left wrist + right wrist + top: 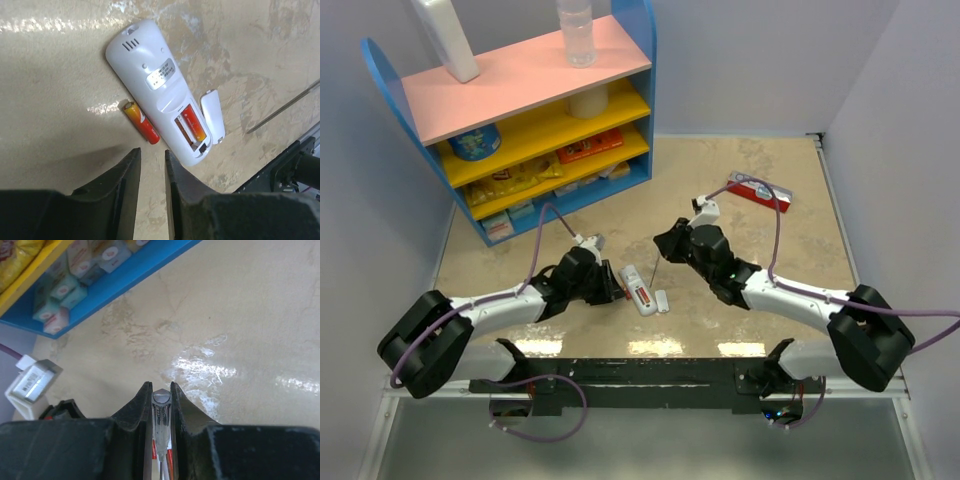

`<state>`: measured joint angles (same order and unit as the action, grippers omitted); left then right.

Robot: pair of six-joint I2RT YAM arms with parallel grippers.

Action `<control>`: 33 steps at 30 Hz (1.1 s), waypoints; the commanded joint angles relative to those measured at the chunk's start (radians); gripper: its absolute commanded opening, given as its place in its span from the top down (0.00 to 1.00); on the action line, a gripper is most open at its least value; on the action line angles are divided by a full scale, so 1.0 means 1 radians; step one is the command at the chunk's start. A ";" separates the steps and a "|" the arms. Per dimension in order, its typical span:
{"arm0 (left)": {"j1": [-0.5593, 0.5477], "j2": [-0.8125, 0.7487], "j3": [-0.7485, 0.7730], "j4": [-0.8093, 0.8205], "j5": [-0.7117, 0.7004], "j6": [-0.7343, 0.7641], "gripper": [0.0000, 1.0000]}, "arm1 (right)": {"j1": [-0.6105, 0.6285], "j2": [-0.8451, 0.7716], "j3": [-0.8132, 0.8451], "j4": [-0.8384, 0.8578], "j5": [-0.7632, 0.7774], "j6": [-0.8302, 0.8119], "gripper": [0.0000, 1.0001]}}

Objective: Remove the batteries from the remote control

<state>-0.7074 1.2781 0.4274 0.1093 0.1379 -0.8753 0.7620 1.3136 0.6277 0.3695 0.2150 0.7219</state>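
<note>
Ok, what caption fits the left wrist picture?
One battery lies beside the remote, the other sits in its bay, cover off.

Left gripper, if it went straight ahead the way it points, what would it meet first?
Probably the loose battery beside the remote control, straight ahead of the left gripper; height over the table is unclear.

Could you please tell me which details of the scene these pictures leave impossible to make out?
Remote control label: left wrist view, print too small to read.
Its button face: turned down onto the table everywhere.
Clear-handled rod in the right tool: right wrist view, fingers cover its sides and the bottom edge cuts it off.
Loose battery: top view, too small to pick out beside the remote control.
</note>
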 commanded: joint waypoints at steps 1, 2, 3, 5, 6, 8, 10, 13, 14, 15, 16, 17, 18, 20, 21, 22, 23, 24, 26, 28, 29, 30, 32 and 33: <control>0.005 -0.002 0.057 -0.043 -0.052 0.041 0.69 | 0.062 -0.020 0.059 -0.070 0.153 -0.093 1.00; 0.005 0.004 0.057 -0.037 -0.047 0.041 0.69 | 0.075 -0.017 0.070 -0.079 0.203 -0.095 1.00; 0.005 0.006 0.057 -0.031 -0.047 0.042 0.69 | 0.109 -0.016 0.076 -0.096 0.243 -0.096 1.00; 0.005 0.012 0.057 -0.017 -0.041 0.044 0.69 | 0.146 -0.008 0.093 -0.110 0.340 -0.102 1.00; 0.003 0.015 0.060 -0.014 -0.040 0.047 0.69 | 0.175 -0.005 0.099 -0.122 0.363 -0.104 1.00; 0.005 0.029 0.066 -0.005 -0.032 0.048 0.69 | 0.192 0.004 0.101 -0.121 0.394 -0.098 1.00; 0.005 0.043 0.076 0.000 -0.027 0.053 0.69 | 0.209 0.009 0.096 -0.101 0.425 -0.099 1.00; 0.005 0.070 0.096 -0.005 -0.031 0.061 0.69 | 0.226 0.018 0.092 -0.084 0.465 -0.107 1.00; 0.005 0.076 0.100 -0.003 -0.031 0.062 0.69 | 0.229 0.027 0.087 -0.077 0.468 -0.113 1.00; 0.005 0.079 0.103 0.000 -0.029 0.061 0.69 | 0.237 0.030 0.086 -0.063 0.475 -0.118 1.00; 0.005 0.079 0.103 0.004 -0.029 0.062 0.68 | 0.240 0.035 0.084 -0.058 0.489 -0.127 1.00; 0.005 0.086 0.108 0.006 -0.029 0.061 0.68 | 0.246 0.044 0.084 -0.057 0.500 -0.127 1.00; 0.005 0.089 0.111 0.007 -0.027 0.061 0.67 | 0.249 0.047 0.084 -0.050 0.509 -0.130 1.00; 0.005 0.104 0.117 0.015 -0.020 0.062 0.67 | 0.255 0.058 0.079 -0.035 0.524 -0.142 1.00; 0.005 0.112 0.120 0.018 -0.017 0.061 0.67 | 0.255 0.059 0.078 -0.023 0.527 -0.145 1.00; 0.005 0.115 0.122 0.021 -0.015 0.061 0.67 | 0.257 0.062 0.079 -0.024 0.531 -0.148 1.00; 0.005 0.124 0.128 0.021 -0.014 0.062 0.67 | 0.258 0.068 0.084 -0.024 0.537 -0.147 1.00; 0.005 0.125 0.128 0.023 -0.014 0.062 0.67 | 0.260 0.073 0.086 -0.024 0.538 -0.147 1.00; 0.005 0.130 0.132 0.023 -0.015 0.065 0.67 | 0.261 0.078 0.089 -0.021 0.544 -0.145 1.00; 0.005 0.133 0.137 0.015 -0.020 0.067 0.67 | 0.263 0.085 0.095 -0.021 0.550 -0.142 1.00; 0.005 0.138 0.142 0.013 -0.024 0.067 0.67 | 0.267 0.088 0.098 -0.020 0.557 -0.142 1.00; 0.005 0.139 0.143 0.010 -0.023 0.070 0.67 | 0.266 0.098 0.101 -0.021 0.558 -0.139 1.00; 0.005 0.141 0.146 0.012 -0.023 0.070 0.67 | 0.270 0.105 0.109 -0.021 0.566 -0.136 1.00; 0.005 0.141 0.146 0.013 -0.023 0.070 0.67 | 0.272 0.113 0.110 -0.021 0.572 -0.136 1.00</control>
<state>-0.7074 1.4136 0.5365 0.0898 0.1192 -0.8257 1.0222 1.4109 0.6903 0.3080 0.7216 0.5972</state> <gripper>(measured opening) 0.329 0.159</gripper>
